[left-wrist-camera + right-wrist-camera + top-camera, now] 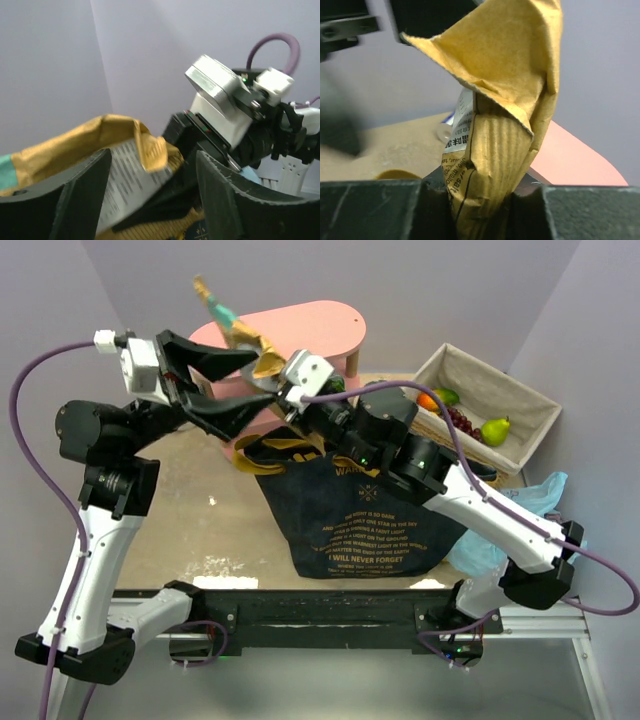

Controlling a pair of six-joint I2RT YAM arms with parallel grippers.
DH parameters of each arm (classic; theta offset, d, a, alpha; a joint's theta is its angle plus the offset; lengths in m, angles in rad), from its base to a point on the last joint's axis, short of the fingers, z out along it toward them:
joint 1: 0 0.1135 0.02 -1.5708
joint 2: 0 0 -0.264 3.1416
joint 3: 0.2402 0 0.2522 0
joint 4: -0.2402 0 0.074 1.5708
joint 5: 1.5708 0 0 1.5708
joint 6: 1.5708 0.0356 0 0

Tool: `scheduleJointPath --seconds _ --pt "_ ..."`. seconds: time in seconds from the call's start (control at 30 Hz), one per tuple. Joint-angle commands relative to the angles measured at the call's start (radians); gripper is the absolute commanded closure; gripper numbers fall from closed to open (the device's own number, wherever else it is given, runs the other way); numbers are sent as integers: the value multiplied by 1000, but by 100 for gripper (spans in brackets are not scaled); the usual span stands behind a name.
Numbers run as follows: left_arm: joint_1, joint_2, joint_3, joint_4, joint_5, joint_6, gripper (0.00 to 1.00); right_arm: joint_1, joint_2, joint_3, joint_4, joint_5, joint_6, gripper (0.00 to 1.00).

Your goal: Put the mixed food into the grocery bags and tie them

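2 grippers are hanging close together above the top edge of the soft navy denim tote (370,525), with the pink stool (320,330) and its rounded rim just behind. your right gripper (482,205) is pinching the tan crisp bag (505,100) at its crinkled, ridged end. your left gripper (150,195) is standing spread, fingers either side of the bag. the thin light-blue bag (520,505) is lying crumpled at the table's (200,530) right edge.
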Motion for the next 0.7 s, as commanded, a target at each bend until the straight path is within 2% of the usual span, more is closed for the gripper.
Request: scheduleJointPath --seconds 0.0,0.07,0.13,0.17,0.2,0.33,0.37,0.6,0.67 --pt "4 -26 -20 -100 62 276 5 -76 -116 32 35 166 54 100" --pt "1 -36 -58 -144 62 402 4 -115 -141 43 -8 210 67 100" --pt "-25 -35 -95 -214 36 448 4 -156 -151 55 -39 243 75 100" --pt "-42 -30 -105 -225 23 532 4 -173 -164 56 -62 261 89 100" --pt "-63 -27 -122 -297 -7 562 4 -191 -171 55 -72 261 97 100" --pt "-241 40 -97 -455 -159 717 5 -256 -227 27 -129 200 129 100" --pt "-255 54 -89 -480 -182 752 6 -258 -252 23 -141 183 132 100" --pt "-310 111 -87 -586 -262 813 11 -261 -334 15 -258 76 195 100" --pt "-330 118 -87 -606 -283 818 16 -259 -352 9 -273 37 222 100"
